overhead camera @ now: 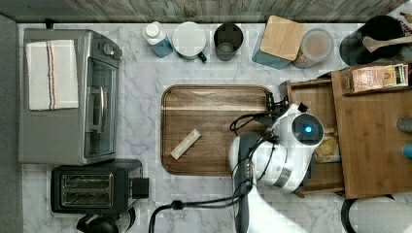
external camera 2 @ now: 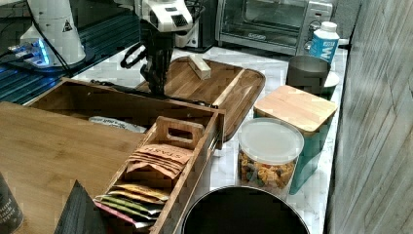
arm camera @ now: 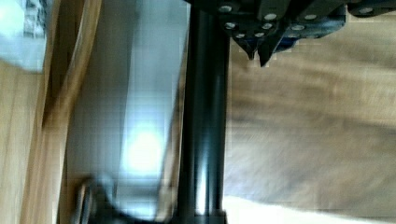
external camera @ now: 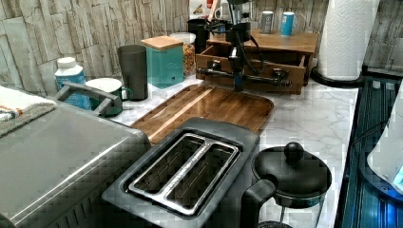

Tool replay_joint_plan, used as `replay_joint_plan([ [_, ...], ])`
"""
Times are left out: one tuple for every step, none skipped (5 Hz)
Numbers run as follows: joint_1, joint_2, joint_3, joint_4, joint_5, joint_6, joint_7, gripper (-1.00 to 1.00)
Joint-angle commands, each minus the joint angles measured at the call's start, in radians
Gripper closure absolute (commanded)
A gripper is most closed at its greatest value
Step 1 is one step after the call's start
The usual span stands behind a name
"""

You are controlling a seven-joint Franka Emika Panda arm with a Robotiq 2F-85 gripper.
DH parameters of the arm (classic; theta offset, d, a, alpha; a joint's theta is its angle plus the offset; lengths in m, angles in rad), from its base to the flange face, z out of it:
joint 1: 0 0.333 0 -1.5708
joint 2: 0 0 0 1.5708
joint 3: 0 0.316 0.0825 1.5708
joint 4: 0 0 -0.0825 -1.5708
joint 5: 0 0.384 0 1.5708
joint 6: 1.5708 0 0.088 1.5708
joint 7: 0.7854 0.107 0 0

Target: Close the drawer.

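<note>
In the left view, past the toaster (external camera: 185, 175) and wooden tray (external camera: 209, 107), the drawer (external camera: 252, 59) stands pulled out at 12 o'clock on the marble worktop (external camera: 304, 114) — the pincer (external camera: 237, 84), clenched empty, hangs just before its black bar handle (external camera: 266, 80).

Even, fairly bright indoor light falls on the marble tabletop (overhead camera: 141, 82) in the top view, with soft, short shadows. All views show blocky compression smearing. A blue glow marks the arm's wrist (overhead camera: 308, 129). In the wrist view everything is blurred; the black handle (arm camera: 201, 130) carries a pale streak of glare, and a white hot spot shines on the surface beside it. The toaster (external camera: 183, 173) in the left view looks dim.
</note>
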Motion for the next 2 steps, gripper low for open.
replay_joint_plan([
  [-0.137, 0.048, -0.142, 0.375, -0.109, 0.048, -0.160, 1.00],
  [-0.163, 0.081, -0.171, 0.435, -0.128, 0.049, -0.205, 1.00],
])
